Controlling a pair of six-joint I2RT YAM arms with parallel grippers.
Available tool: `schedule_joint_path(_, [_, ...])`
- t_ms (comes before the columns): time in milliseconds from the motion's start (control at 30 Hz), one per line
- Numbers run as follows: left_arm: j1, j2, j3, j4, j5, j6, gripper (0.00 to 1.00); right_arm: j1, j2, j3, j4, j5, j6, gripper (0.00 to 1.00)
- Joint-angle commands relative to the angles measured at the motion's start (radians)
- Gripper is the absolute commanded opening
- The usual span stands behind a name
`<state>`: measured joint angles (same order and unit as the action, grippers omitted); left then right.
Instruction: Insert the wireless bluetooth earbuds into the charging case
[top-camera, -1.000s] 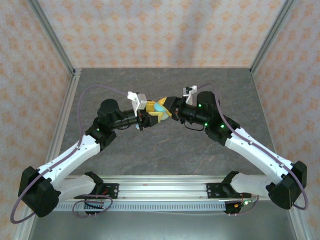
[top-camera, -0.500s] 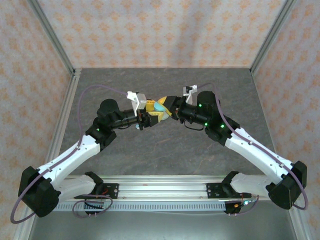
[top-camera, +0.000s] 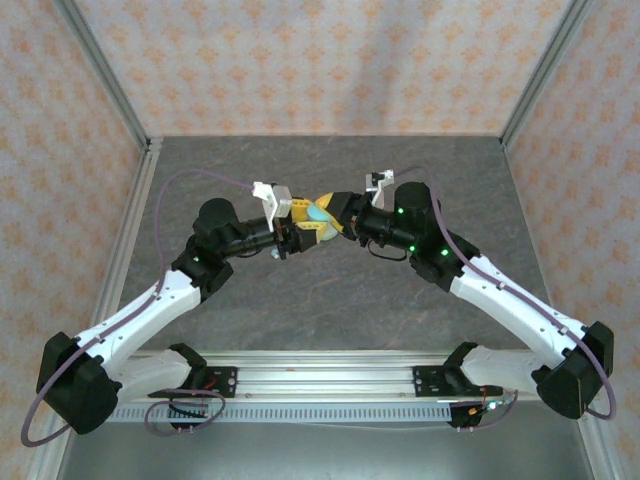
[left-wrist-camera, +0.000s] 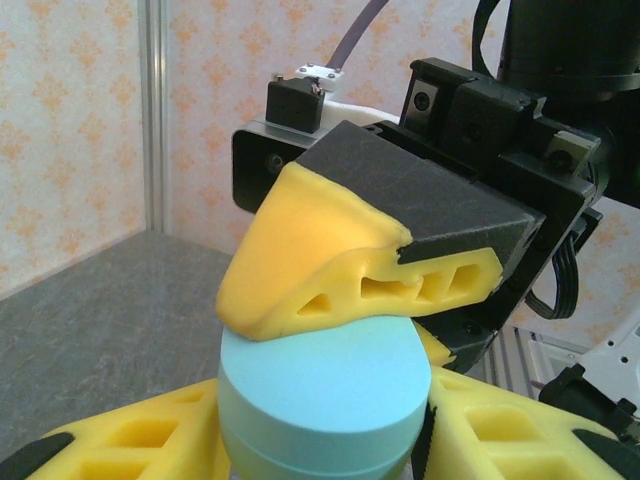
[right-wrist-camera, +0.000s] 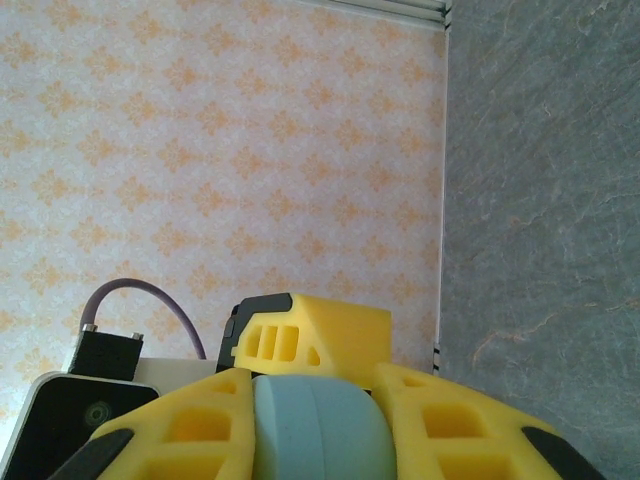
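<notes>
The grey stone-patterned worktop (top-camera: 330, 300) lies bare in front of the bases except for a small pale-blue thing. The left arm (top-camera: 150, 305) and right arm (top-camera: 510, 300) both reach inward and meet above its middle, a little toward the far edge.

My left pincer (left-wrist-camera: 322, 440) is clamped on the charging case (left-wrist-camera: 320, 385), with a yellow finger pressed against each side of the pale teal oval. My right pincer (right-wrist-camera: 312, 425) grips the same case from the opposite direction, and from the left wrist I see one of its fingers lying across the top.

I take this double hold as bracing: one side steadies the body so the other can work the lid. The case looks closed, with only a thin seam running around it.

As for the earbuds, I cannot tell whether any sit inside.

I can read no brand, label or lettering on the case or on either pincer.
</notes>
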<state>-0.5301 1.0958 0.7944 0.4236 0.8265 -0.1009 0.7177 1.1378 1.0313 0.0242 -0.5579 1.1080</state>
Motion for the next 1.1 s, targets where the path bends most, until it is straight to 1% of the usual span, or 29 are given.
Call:
schedule_joint_path(0, [-0.005,-0.002,0.000,0.075,0.011,-0.008,0.47,0.009,-0.003,-0.017,0.035,-0.012,0.012,0.04])
schedule_joint_path(100, [-0.005,0.001,0.004,0.054,0.017,0.004,0.43,0.009,-0.003,-0.019,0.044,-0.014,0.018,0.04])
schedule_joint_path(200, [-0.005,-0.001,0.004,0.057,0.017,0.004,0.30,0.010,-0.001,-0.017,0.044,-0.017,0.019,0.05])
schedule_joint_path(267, [-0.005,-0.001,0.004,0.057,0.015,0.007,0.24,0.011,0.002,-0.019,0.045,-0.021,0.021,0.07])
schedule_joint_path(433, [-0.005,-0.004,0.002,0.049,0.014,0.015,0.19,0.011,0.008,-0.024,0.042,-0.028,0.022,0.12])
schedule_joint_path(600, [-0.005,-0.015,0.000,0.020,0.016,0.032,0.15,0.011,-0.001,-0.009,-0.007,-0.020,-0.022,0.30])
schedule_joint_path(700, [-0.005,-0.027,-0.005,0.005,0.014,0.041,0.14,0.004,-0.015,0.014,-0.067,-0.011,-0.077,0.46])
schedule_joint_path(767, [-0.004,-0.039,-0.010,-0.001,0.013,0.044,0.14,-0.018,-0.033,0.021,-0.081,-0.033,-0.108,0.58])
schedule_joint_path(833, [-0.004,-0.049,-0.014,-0.009,0.013,0.044,0.13,-0.053,-0.057,0.021,-0.081,-0.059,-0.128,0.62])
schedule_joint_path(900, [-0.002,-0.060,-0.016,-0.016,0.017,0.040,0.13,-0.085,-0.089,0.024,-0.095,-0.074,-0.184,0.64])
schedule_joint_path(967, [-0.003,-0.072,-0.017,-0.029,0.027,0.037,0.13,-0.102,-0.120,0.044,-0.149,-0.074,-0.284,0.65])
schedule_joint_path(1067, [-0.003,-0.094,-0.022,-0.057,0.037,0.035,0.13,-0.103,-0.153,0.085,-0.253,-0.080,-0.479,0.67])
